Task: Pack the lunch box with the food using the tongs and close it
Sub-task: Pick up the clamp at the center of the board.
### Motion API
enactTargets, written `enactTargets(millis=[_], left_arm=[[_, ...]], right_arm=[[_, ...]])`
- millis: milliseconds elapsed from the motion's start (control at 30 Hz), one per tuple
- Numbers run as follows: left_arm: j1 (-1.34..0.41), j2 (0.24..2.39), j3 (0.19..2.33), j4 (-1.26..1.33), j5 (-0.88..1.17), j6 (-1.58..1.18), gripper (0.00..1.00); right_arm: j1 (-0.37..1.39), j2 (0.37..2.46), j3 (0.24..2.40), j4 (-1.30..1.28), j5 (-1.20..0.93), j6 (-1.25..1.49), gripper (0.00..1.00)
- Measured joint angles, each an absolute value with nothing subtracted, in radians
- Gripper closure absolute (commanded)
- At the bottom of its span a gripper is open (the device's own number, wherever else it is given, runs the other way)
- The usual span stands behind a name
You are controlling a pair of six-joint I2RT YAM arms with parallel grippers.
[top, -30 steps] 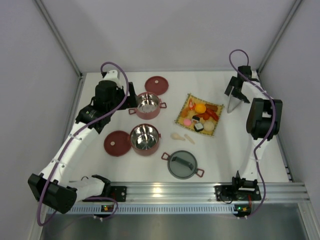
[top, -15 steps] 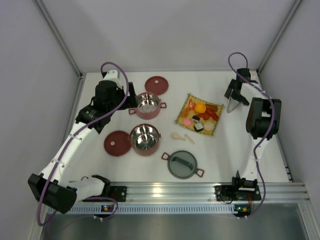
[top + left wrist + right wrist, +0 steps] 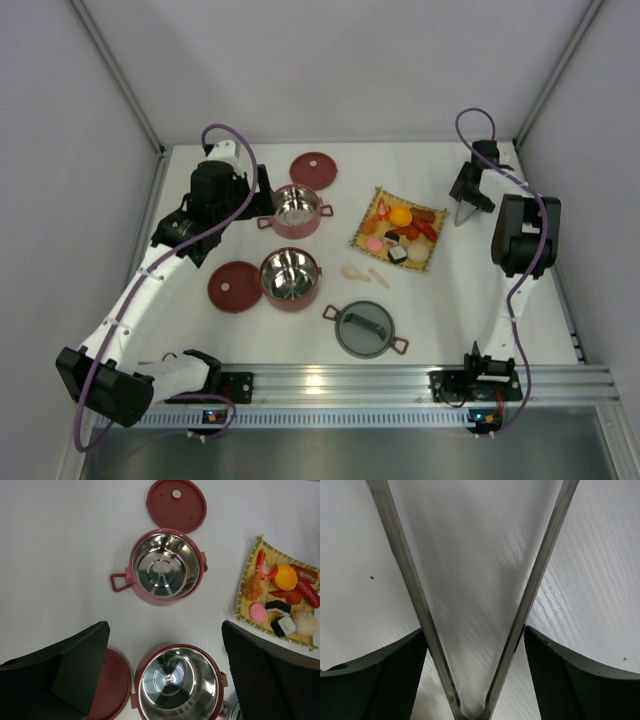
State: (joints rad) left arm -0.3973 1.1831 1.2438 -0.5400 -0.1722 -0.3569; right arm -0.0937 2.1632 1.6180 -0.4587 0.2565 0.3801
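The tongs [image 3: 415,605] lie at the far right of the table [image 3: 450,300], right of the yellow mat [image 3: 432,262] and well apart from the lunch box. My right gripper [image 3: 475,630] is down over them near their joined end. Its jaws have come in from wide open a second ago, and each pad [image 3: 395,675] now sits against the outer edge of one thin arm. I cannot tell whether the tongs are off the table. From the top camera the right wrist has shifted slightly toward the near side, and less of the V shows beneath it than before.

Nothing else has moved. The food [image 3: 398,226] sits piled on the mat, with two cream spoon-shaped pieces [image 3: 362,273] just beside its near corner. The lunch box is apart in pieces: the far tier [image 3: 296,211] and the near tier [image 3: 290,277] both stand open with bare steel inside. One flat red lid [image 3: 313,169] is beyond the far tier, another [image 3: 233,286] touches the near one, and the grey domed lid [image 3: 365,329] is nearest me. My left gripper [image 3: 165,630] hangs over the two tiers as before, spread fully and holding nothing.
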Motion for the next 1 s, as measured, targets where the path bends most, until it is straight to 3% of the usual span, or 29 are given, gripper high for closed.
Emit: enactTargets(millis=[733, 1000], left_arm=[[-0.397, 1.183, 1.244, -0.54, -0.165, -0.357, 0.01], [-0.397, 1.183, 1.244, -0.54, -0.153, -0.357, 0.01]], right_arm=[[-0.077, 2.095, 1.503, -0.385, 0.279, 0.396, 0.64], [-0.073, 1.985, 1.399, -0.399, 0.285, 0.387, 0.59]])
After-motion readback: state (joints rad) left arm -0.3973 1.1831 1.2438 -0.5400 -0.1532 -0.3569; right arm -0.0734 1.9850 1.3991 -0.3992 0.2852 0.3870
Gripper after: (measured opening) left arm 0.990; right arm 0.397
